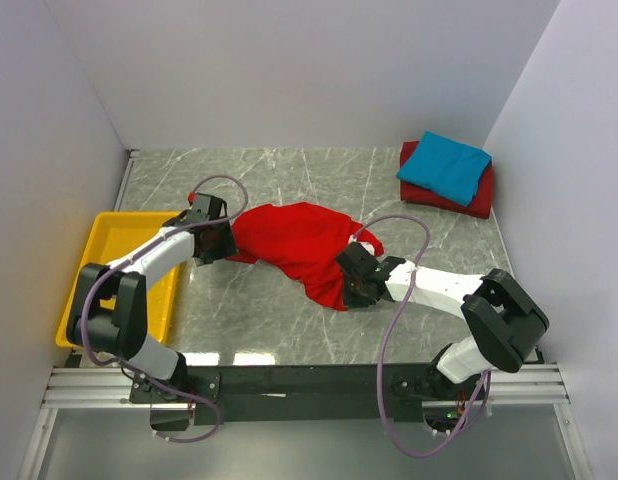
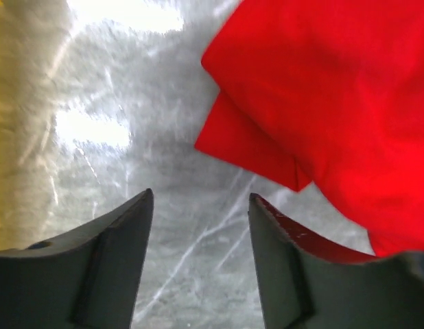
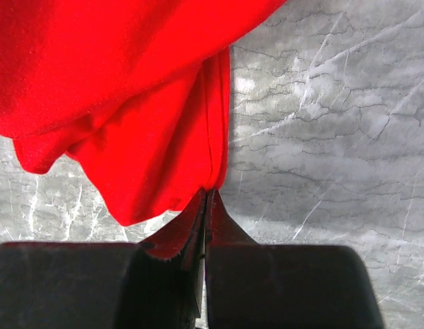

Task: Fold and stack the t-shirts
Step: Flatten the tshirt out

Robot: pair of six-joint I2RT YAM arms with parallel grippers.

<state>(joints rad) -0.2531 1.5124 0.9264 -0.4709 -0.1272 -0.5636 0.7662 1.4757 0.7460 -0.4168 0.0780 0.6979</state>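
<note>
A bright red t-shirt [image 1: 299, 243] lies crumpled in the middle of the grey marble table. My right gripper [image 1: 353, 284] is shut on its near right hem; in the right wrist view the cloth [image 3: 130, 103] runs into the closed jaws of the right gripper [image 3: 208, 195]. My left gripper [image 1: 217, 243] is open and empty at the shirt's left edge; in the left wrist view the left gripper [image 2: 200, 205] stands just short of a folded corner of the shirt [image 2: 322, 96]. A folded turquoise-blue t-shirt [image 1: 445, 165] lies on a folded darker red t-shirt [image 1: 476, 197] at the far right.
A yellow plastic tray [image 1: 114, 262] sits at the table's left edge beside my left arm; its rim shows blurred in the left wrist view [image 2: 6, 137]. White walls close in the left, back and right. A black rail [image 1: 289, 380] runs along the near edge.
</note>
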